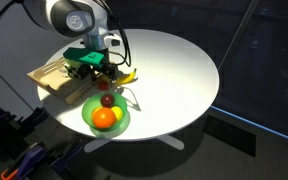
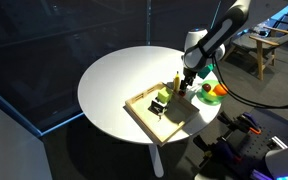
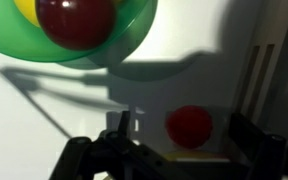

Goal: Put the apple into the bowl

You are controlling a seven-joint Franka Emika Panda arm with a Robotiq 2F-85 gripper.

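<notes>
The hand (image 1: 104,72) is hovering low over the worktop (image 1: 179,70), its fingers (image 3: 117,128) standing apart and gripping nothing. In the wrist view the apple (image 3: 189,126) is sitting on the bare white surface inside that gap. It is off centre, closer to the finger at the right of that picture. Whether the fingertips are at its height I cannot tell. It is lying just outside the bowl (image 3: 4,40), not in it. In an exterior view the bowl (image 1: 87,112) is resting close to the worktop's edge, beside the wooden tray (image 1: 52,75), and is holding a maroon fruit (image 3: 76,20) and an orange (image 1: 103,119). Being round, the apple is offering no preferred axis. I judge the coming move is depending on a slight sideways shift to centre it before closing. The carry is looking short, straight ahead to the bowl.
</notes>
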